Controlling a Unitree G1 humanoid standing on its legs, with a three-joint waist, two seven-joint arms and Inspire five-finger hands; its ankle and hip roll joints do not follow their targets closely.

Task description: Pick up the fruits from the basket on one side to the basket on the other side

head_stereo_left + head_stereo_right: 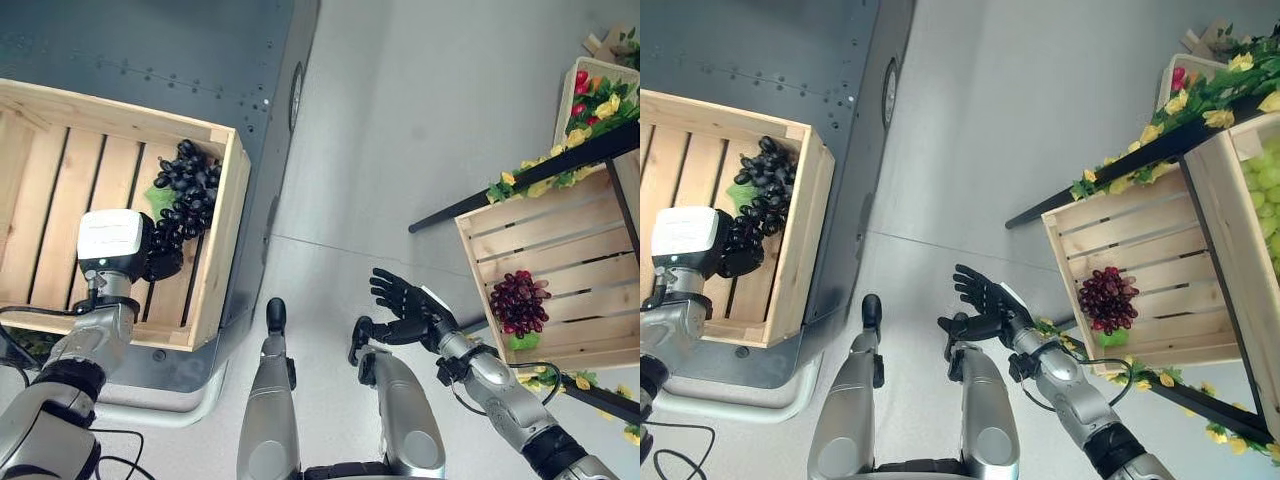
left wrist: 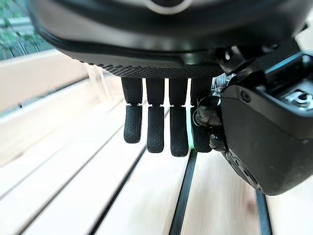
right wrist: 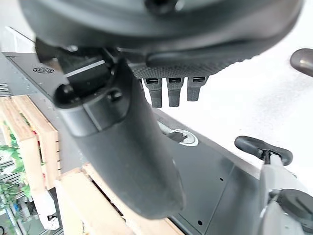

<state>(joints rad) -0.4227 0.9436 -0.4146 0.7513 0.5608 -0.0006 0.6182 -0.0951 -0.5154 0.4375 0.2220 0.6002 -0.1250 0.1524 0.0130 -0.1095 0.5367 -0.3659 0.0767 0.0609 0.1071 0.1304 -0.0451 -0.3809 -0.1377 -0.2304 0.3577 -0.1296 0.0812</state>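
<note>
Dark grapes (image 1: 186, 200): one bunch lying in the left crate (image 1: 225, 215), against its right wall, w/ a green leaf (image 1: 160, 199) beside the upper part. Bunch runs from near the far right corner down toward the near edge. Left hand (image 1: 160, 255) is at the lower end of the bunch, inside the crate, over the slatted bottom. Left wrist view: fingers (image 2: 155, 129) hang fairly straight, side by side, pointing down at the pale slats; a couple of dark berries sit betw. the fingers and the thumb (image 2: 254, 142). Can't tell from that whether the thumb actually presses them, so grip on the bunch is unclear; fingers look relaxed, not curled.

Left crate is pale wood, sits on a dark grey metal platform (image 1: 150, 50).

Red grapes (image 1: 518, 302): second bunch, lying in the right crate (image 1: 575, 240), near its lower left part, w/ a green leaf under it. Crate is tilted, trimmed w/ yellow flowers and greenery (image 1: 560, 160); a black bar (image 1: 520, 185) crosses above it. In the right eye view a further crate at far right holds green grapes (image 1: 1265, 175).

Right hand (image 1: 405, 305): in the air over the light grey floor (image 1: 420, 110), betw. the two crates, nearer the right one, apart from it. Fingers spread and straight, holding nothing.
</note>
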